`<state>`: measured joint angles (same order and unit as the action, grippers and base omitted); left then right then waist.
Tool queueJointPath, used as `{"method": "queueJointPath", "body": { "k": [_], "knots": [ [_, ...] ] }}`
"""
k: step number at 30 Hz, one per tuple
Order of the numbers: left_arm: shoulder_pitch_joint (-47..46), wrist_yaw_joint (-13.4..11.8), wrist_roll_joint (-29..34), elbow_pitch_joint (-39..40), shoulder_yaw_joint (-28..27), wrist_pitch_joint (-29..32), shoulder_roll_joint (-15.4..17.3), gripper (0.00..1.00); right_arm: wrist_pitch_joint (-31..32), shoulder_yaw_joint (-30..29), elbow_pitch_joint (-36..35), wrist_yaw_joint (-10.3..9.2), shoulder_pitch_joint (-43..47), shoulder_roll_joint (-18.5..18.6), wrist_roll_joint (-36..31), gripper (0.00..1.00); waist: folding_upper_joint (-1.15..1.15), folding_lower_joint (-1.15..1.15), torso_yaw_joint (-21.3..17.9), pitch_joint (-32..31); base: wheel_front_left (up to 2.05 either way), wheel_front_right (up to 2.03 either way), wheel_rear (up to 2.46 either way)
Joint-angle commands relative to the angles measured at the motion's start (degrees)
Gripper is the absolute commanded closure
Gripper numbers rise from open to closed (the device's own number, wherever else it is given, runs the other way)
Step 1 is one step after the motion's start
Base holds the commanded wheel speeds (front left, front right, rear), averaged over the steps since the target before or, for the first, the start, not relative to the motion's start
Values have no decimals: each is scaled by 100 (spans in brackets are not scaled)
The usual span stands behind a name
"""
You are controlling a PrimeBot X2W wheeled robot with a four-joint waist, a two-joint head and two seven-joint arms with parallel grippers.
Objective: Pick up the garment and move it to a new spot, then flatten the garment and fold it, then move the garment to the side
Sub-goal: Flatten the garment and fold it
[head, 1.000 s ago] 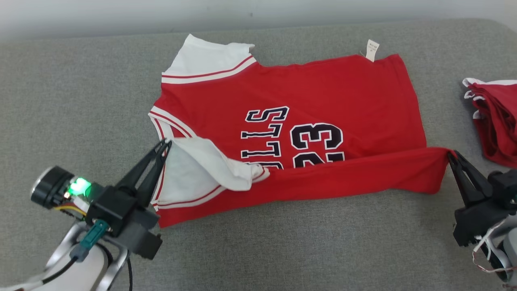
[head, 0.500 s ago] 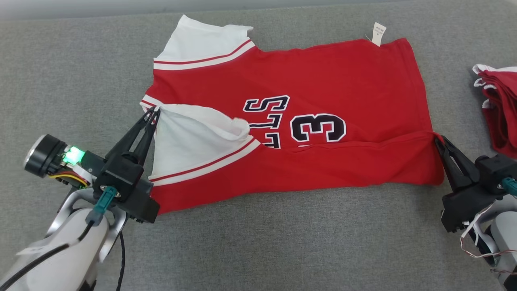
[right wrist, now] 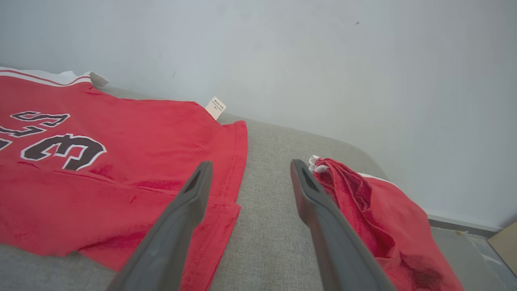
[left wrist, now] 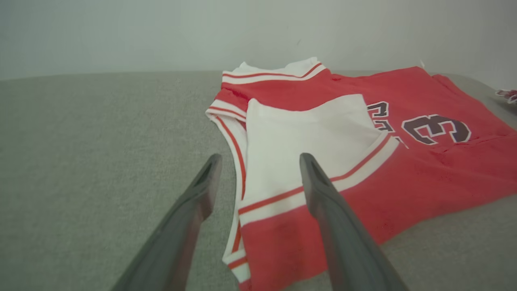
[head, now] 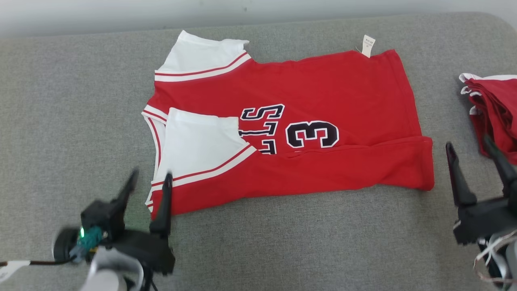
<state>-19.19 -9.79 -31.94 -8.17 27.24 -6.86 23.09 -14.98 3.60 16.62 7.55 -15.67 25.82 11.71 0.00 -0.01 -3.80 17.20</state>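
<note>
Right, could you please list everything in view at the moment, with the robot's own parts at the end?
jersey: one, red with white sleeves and dark lettering, spread in the middle of the surface, its near long edge folded over the print
care label: one, white, sticking out at the jersey's far right corner
second garment: one bunched heap, red with white trim, at the right edge, apart from the jersey
padded surface: one, grey, under everything
wall: one, pale, behind the surface
left tool: one, dark, open, by the jersey's near left corner
right tool: one, dark, open, between the jersey and the heap
</note>
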Motion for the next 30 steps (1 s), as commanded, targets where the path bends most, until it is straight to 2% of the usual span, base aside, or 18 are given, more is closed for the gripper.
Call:
{"method": "queueJointPath", "body": {
  "k": [1,6,11,12,13,14,16,17,18,30],
  "knots": [
    [124,-49,-116,39,-53,69,-28,0,-24,-46,-44,-16,94,-62,-44,0,0,1,3,-14,0,0,0],
    [730,-328,-605,313,-171,482,-172,0,-24,-223,-196,-16,533,-302,-135,0,0,1,-15,-35,0,0,0],
    [905,-460,-897,380,-259,746,-231,0,-25,-260,-199,-16,678,-459,-158,0,0,1,-61,-43,0,0,0],
    [899,-457,-902,363,-260,767,-223,15,-25,-246,-179,-16,685,-481,-151,0,0,1,-74,-45,0,0,0],
    [872,-442,-915,342,-263,766,-210,24,-25,-222,-162,-16,690,-498,-138,0,0,1,-84,-48,0,0,0],
    [847,-431,-912,317,-270,766,-188,47,-25,-187,-132,-16,691,-506,-101,0,0,1,-92,-51,0,0,0],
    [802,-402,-930,273,-297,733,-186,64,-25,-78,-26,-16,686,-510,6,0,0,1,-103,-58,0,0,0],
    [789,-386,-919,247,-296,725,-176,91,-25,-26,32,-16,663,-487,60,0,0,1,-108,-59,0,0,0],
    [785,-387,-918,235,-290,711,-179,100,-25,27,126,-16,640,-463,136,0,0,1,-110,-61,0,0,0],
    [728,-304,-869,239,-272,597,-96,100,-25,1068,1527,-16,-105,-282,1243,0,0,1,3,-9,0,0,0]
  ]
}}
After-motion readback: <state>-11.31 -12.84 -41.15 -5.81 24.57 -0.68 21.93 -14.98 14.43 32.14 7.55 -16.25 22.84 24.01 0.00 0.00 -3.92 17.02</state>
